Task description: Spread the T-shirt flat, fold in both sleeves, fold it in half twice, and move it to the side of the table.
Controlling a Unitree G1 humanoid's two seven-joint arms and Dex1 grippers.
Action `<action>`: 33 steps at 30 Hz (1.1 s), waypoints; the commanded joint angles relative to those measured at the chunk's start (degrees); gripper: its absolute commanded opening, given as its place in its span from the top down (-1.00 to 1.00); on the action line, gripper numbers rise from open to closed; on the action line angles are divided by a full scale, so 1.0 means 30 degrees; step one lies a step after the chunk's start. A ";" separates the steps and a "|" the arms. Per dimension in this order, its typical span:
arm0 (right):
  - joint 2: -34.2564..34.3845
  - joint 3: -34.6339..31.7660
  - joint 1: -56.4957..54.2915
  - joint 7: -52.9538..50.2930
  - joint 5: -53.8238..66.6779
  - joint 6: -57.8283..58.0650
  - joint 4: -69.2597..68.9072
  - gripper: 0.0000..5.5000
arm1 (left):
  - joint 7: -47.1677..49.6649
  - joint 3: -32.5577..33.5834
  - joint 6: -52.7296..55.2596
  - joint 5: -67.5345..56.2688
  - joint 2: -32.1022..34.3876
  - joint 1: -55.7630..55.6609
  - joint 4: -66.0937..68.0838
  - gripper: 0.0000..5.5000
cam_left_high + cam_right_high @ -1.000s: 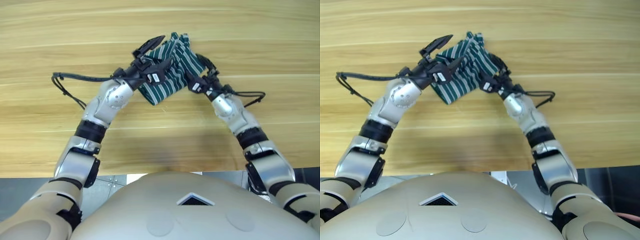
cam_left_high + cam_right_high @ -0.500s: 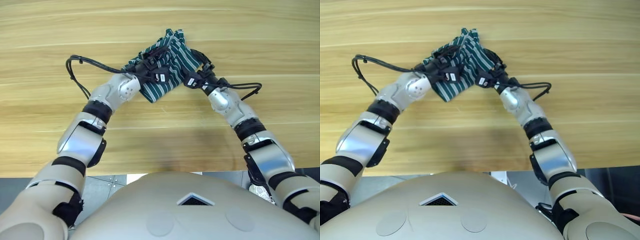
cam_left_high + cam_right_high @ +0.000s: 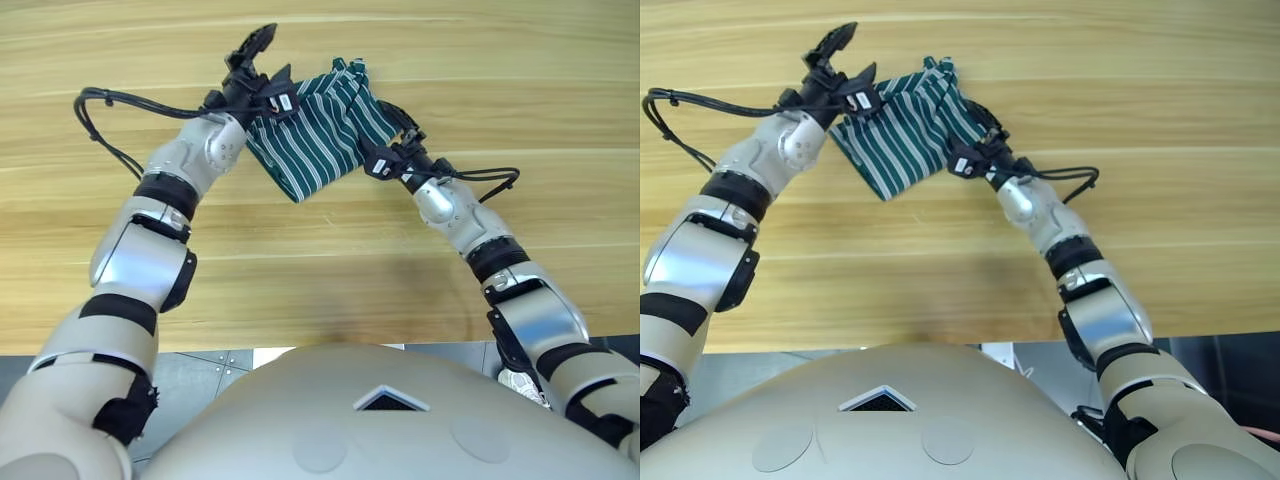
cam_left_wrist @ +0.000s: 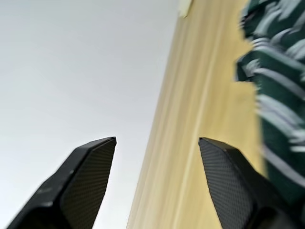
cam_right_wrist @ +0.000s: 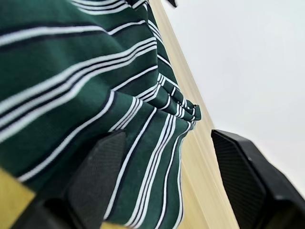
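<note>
Both my grippers are part open now. My right gripper (image 5: 169, 143) sits at the right edge of the T-shirt (image 3: 315, 125) and pinches nothing. The T-shirt lies folded small near the middle of the worktop (image 3: 520, 60). A moment ago my left gripper (image 4: 157, 143) lay on the cloth. Now it has swung off to the far left corner and points forward. I think the folding is done and moving it aside comes next. My left arm stretches far out, and my right arm bends in from the right.

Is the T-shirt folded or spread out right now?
Folded. The T-shirt lies on the table as a compact striped bundle; stacked layers show at one edge.
</note>
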 commanded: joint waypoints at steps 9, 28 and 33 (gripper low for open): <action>-0.0066 0.0669 0.0163 0.0068 -0.0338 0.0455 0.1082 -0.20 | -0.0586 -0.1084 -0.3051 -0.0597 -0.0883 0.1612 -0.3212 -0.17; -0.0018 0.1029 -0.0360 0.0228 -0.0328 0.0371 0.1731 -0.20 | -0.1249 -0.1349 0.1027 -0.0668 -0.1625 -0.0216 0.4126 -0.17; -0.0191 0.0998 -0.0398 0.0277 -0.0274 0.0404 0.2093 -0.20 | -0.1167 -0.0959 0.0698 -0.1120 -0.0814 0.0830 0.4209 -0.17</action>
